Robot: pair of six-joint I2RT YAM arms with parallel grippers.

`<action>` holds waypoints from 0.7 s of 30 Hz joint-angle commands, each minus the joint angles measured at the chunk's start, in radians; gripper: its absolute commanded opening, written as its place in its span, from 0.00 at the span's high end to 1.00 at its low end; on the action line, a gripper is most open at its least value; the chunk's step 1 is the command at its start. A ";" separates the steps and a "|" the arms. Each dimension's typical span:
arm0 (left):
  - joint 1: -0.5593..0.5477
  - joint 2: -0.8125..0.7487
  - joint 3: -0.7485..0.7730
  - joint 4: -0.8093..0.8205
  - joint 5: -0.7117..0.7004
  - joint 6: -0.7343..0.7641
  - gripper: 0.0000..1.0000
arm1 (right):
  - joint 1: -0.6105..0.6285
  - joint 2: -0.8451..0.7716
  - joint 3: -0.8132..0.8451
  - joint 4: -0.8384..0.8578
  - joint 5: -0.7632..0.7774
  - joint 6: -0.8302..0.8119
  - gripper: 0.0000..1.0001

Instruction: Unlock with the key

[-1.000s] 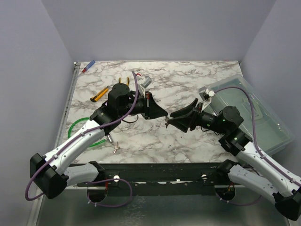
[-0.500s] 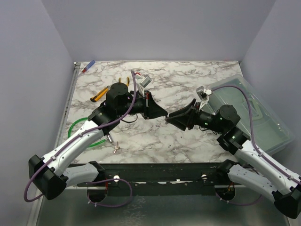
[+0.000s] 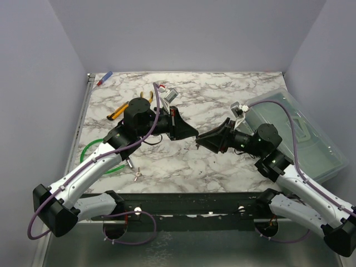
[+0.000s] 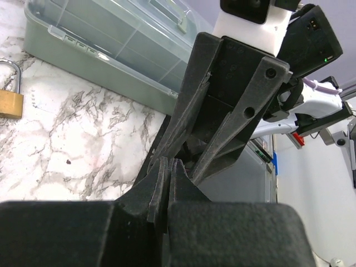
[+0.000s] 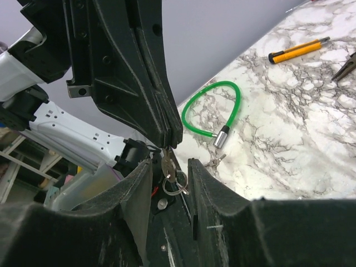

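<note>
"Starting with the big things, what did you see?"

"A white-and-grey marble table (image 3: pixel 222 89) filled most of the view from above. A clear lidded plastic storage box (image 3: pixel 311 139) sat along its right edge. Both arms reached in over the middle and met nose to nose above the marble."

"How did the tools stand?"

"The left gripper (image 3: pixel 195 135) had its fingers pressed tight together, pinching something thin at the very tips. The right gripper (image 3: pixel 200 141) was parted, its two fingers spread just past the left one's tips."

"And lying about?"

"A green looped cable lock (image 5: pixel 221 136) lay near the table's left edge, partly under the left arm. A yellow utility knife (image 3: pixel 117 112) lay farther back on that same side. From the left wrist I could see a brass padlock (image 4: pixel 8 103) flat on the marble close to the storage box, well apart from both grippers."

"So where was the key?"

"The small silver key (image 5: pixel 168 162) was the thing in the left gripper's tips. It hung straight down from them with a wire ring below it, up in the air and not on the table. One right finger stood on each side of it. I could not tell whether either of them touched it."
</note>
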 commanded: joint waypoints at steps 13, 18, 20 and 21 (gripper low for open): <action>-0.003 -0.031 -0.004 0.052 -0.040 -0.007 1.00 | 0.004 0.015 -0.019 0.081 -0.044 0.031 0.65; -0.003 -0.033 -0.009 0.059 -0.055 -0.007 1.00 | 0.004 0.026 -0.017 0.092 -0.056 0.036 0.70; -0.004 -0.035 -0.012 0.061 -0.059 -0.005 1.00 | 0.004 0.028 -0.017 0.097 -0.059 0.039 0.72; -0.004 -0.035 -0.012 0.062 -0.060 -0.005 1.00 | 0.005 0.030 -0.018 0.099 -0.060 0.041 0.74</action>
